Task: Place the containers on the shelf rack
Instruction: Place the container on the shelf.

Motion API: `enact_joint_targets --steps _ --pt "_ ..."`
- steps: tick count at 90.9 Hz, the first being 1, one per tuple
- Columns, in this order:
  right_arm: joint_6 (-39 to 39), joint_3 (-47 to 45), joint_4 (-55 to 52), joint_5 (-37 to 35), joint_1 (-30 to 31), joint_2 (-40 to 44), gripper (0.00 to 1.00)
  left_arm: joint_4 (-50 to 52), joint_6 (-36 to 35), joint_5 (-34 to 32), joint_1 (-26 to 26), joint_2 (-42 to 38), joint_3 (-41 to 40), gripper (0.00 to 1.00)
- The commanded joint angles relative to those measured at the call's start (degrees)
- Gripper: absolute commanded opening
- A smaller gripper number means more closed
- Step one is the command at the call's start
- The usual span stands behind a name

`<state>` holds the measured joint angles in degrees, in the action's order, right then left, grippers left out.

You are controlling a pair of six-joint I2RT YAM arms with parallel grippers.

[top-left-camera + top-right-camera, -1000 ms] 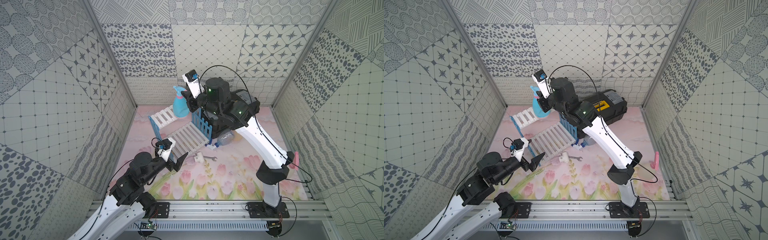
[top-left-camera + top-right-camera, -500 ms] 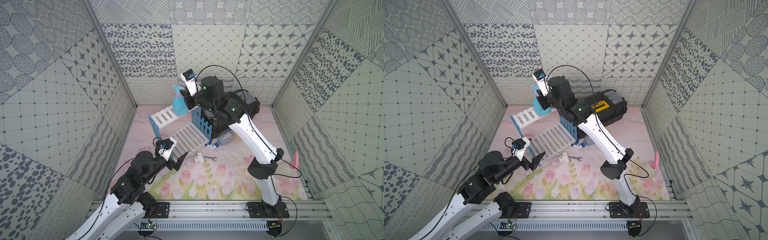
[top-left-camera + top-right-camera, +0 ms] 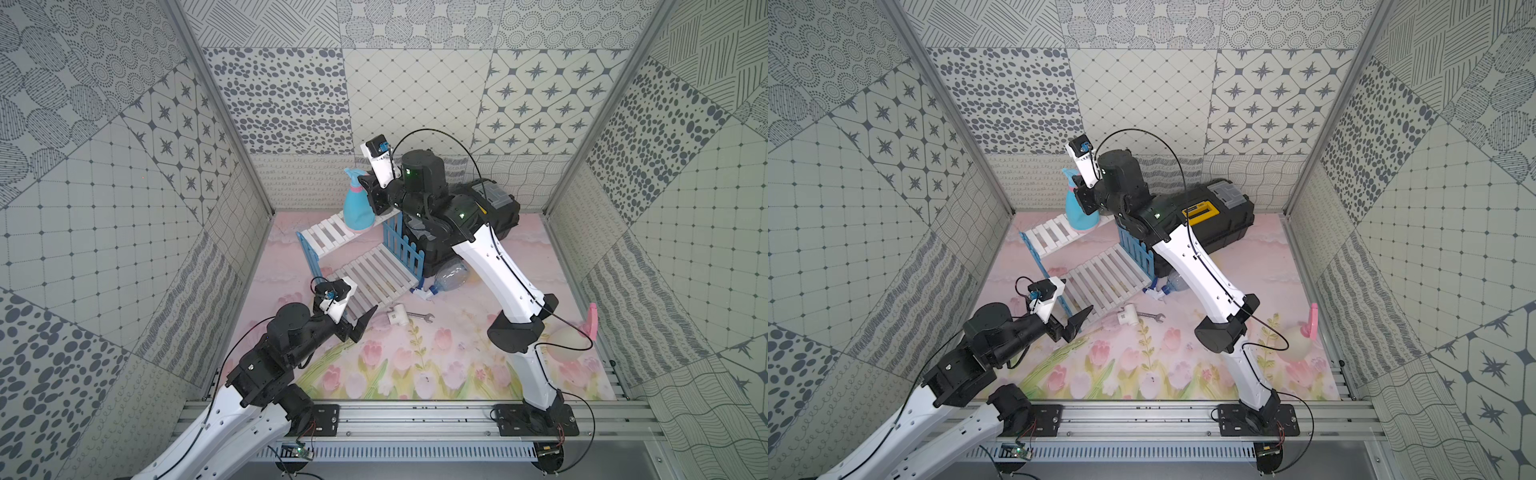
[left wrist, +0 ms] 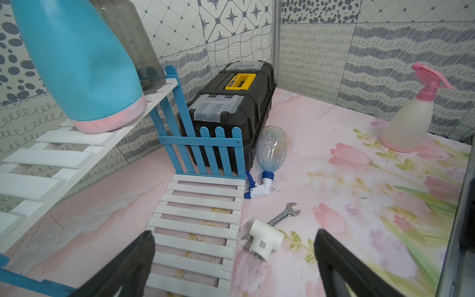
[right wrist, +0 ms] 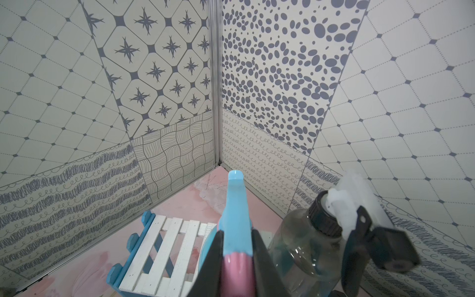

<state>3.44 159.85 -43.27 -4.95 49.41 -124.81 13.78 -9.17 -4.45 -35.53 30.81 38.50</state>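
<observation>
About half the job looks done. The smoky grey spray bottle (image 4: 133,38) stands on the upper tier of the shelf rack (image 4: 200,218). The light blue spray bottle (image 4: 82,64) is just beside it, and its pink base seems to rest on the same white slats. The right gripper (image 5: 236,236) is pinched on that blue bottle's pink-and-blue neck, so I judge this placement set down but not released. Two bottles are left on the floral mat: the clear one with the blue-white trigger (image 4: 271,146) lies on its side against the black toolbox (image 4: 231,102), just beside the rack's blue picket panel, and the cream one with the pink top (image 4: 408,120) stands upright, well apart near the mat's right edge. The lower tier is bare. The left gripper (image 4: 234,235) hangs with its jaws spread wide over the front of that lower tier, holding nothing. In all there are four spray bottles, one two-tier rack, one toolbox, one white pipe fitting (image 4: 264,237) and one wrench (image 4: 285,213).
</observation>
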Motion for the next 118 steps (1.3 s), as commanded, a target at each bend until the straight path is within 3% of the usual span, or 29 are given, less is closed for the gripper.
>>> enact_joint_targets --steps 1,118 --pt "0.4 1.6 2.0 0.5 -0.4 -1.9 0.0 -4.2 -0.5 0.5 0.4 -0.1 -0.6 0.99" --pt "-2.2 1.1 6.7 2.7 -0.7 -5.1 0.0 -3.4 -0.8 2.1 0.4 -0.2 -0.4 0.99"
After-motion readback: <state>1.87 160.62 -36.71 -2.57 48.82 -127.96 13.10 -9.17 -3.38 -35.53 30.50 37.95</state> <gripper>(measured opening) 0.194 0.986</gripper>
